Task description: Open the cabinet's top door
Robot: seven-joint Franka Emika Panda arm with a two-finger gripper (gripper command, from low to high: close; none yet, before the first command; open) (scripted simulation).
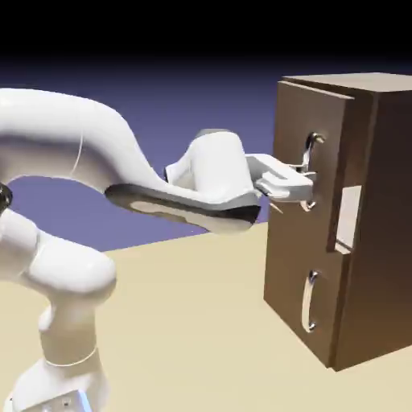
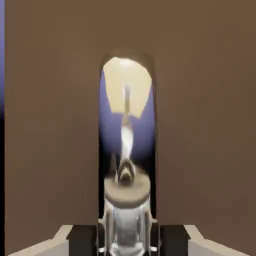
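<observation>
The cabinet is a tall dark brown box at the exterior view's right. Its top door carries a curved silver handle. My gripper reaches in from the left and is shut on that handle's lower part. In the hand view the shiny handle runs up the middle of the brown top door, and my gripper is clamped on its base. A pale gap shows at the top door's lower right corner.
Below sits the shorter bottom door with its own small silver handle. The cabinet stands on a tan table. My white arm arches in from the lower left.
</observation>
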